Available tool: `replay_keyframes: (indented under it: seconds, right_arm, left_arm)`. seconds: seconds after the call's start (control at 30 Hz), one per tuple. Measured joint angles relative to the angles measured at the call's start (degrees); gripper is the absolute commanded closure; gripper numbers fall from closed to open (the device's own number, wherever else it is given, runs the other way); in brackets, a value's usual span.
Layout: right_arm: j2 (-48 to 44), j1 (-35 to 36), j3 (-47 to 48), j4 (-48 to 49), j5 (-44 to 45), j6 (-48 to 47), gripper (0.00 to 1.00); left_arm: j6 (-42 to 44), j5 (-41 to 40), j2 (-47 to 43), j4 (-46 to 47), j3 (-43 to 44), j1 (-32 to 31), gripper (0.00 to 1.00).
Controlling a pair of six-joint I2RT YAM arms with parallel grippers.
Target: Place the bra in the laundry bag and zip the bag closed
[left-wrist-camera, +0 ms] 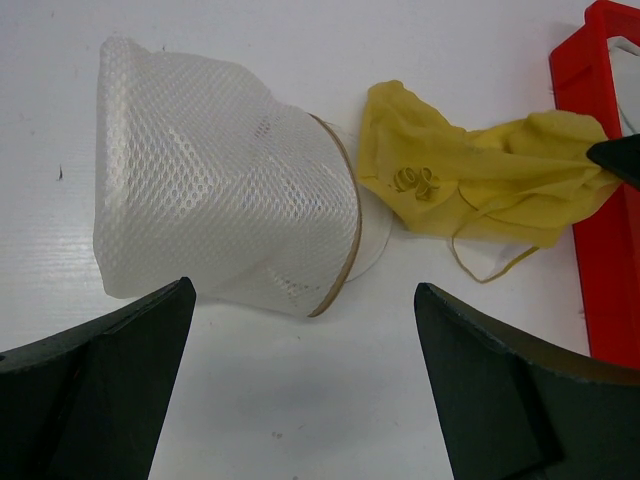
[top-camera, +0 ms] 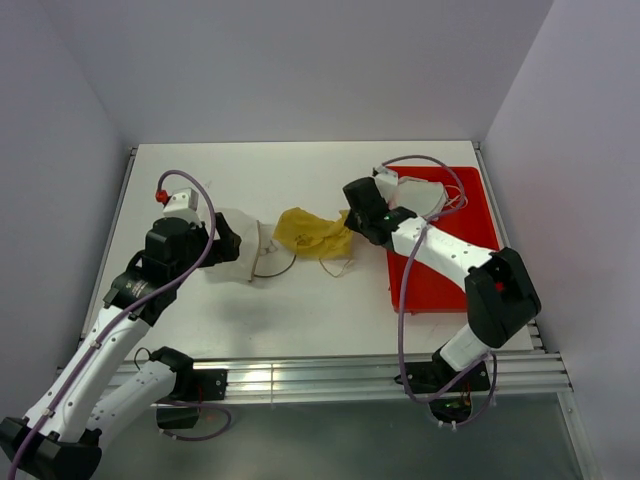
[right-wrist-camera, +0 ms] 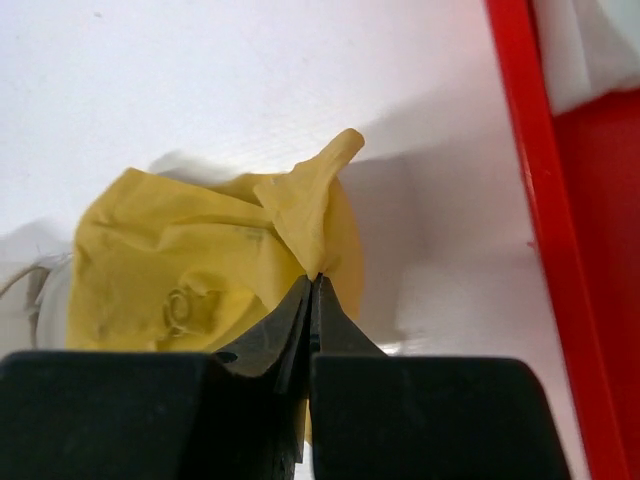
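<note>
The right gripper (top-camera: pixel 352 216) is pinched fully shut on a raised fold at one end of the bra (right-wrist-camera: pixel 180 270), its fingertips meeting with the yellow cloth caught between them. The rest of the bra lies crumpled on the surface (top-camera: pixel 300 310) between the bag (left-wrist-camera: pixel 220 200) and the tray (top-camera: pixel 440 285), its far end just at the bag's mouth and a thin strap (left-wrist-camera: pixel 490 268) trailing loose on the near side. The left gripper (left-wrist-camera: pixel 300 290) is spread wide and holds nothing; it hangs over the bag, which lies on its side with the tan rim (left-wrist-camera: pixel 345 220) turned toward the bra. The step in hand looks like loading: the bra is gripped but not yet inside, and the zipping has not begun. The next move probably calls for the right gripper to carry or push the cloth through the rim while the left one pins the bag or props the mouth open, since light mesh would likely slide away under a push. What may get in the way is the pale flap (left-wrist-camera: pixel 378 240) lying across the opening, which I cannot tell is fully clear of it, and the loose strap, which could catch on the rim or be left outside. A white-grey bra (top-camera: pixel 420 195) sits in the tray behind the right arm, apart from the work.
</note>
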Motion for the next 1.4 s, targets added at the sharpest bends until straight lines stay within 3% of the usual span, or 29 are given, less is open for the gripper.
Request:
replay_keyframes:
  seconds: [0.13,0.57,0.83,0.93,0.97,1.07,1.17,1.4]
  right_arm:
    - [2.67,3.63,8.41,-4.15,4.37,-4.02,1.0]
    - [26.56,14.34,38.32,-18.99,18.34,-18.16,0.96]
    - [32.81,17.51,44.22,-21.27,17.16,-20.9,0.94]
    - [32.94,17.64,44.17,-21.18,13.68,-20.11,0.83]
    - [32.94,17.64,44.15,-21.03,12.63,-19.74,0.69]
    - [32.94,17.64,43.6,-20.06,8.92,-18.32,0.53]
    - [32.92,17.64,42.18,-18.82,5.53,-16.96,0.47]
    - [30.69,17.49,39.8,-18.34,1.14,-14.51,0.45]
  left_arm:
    - [0.0,0.0,0.2,0.0,0.0,0.0,0.01]
    - [0.0,0.04,0.46,0.0,0.0,0.0,0.01]
    - [0.0,0.04,0.61,0.0,0.0,0.0,0.01]
    - [0.0,0.04,0.63,0.0,0.0,0.0,0.01]
    - [0.0,0.04,0.63,0.0,0.0,0.0,0.01]
    - [0.0,0.02,0.63,0.0,0.0,0.0,0.01]
    - [0.0,0.02,0.61,0.0,0.0,0.0,0.01]
    - [0.0,-0.02,0.81,0.0,0.0,0.0,0.01]
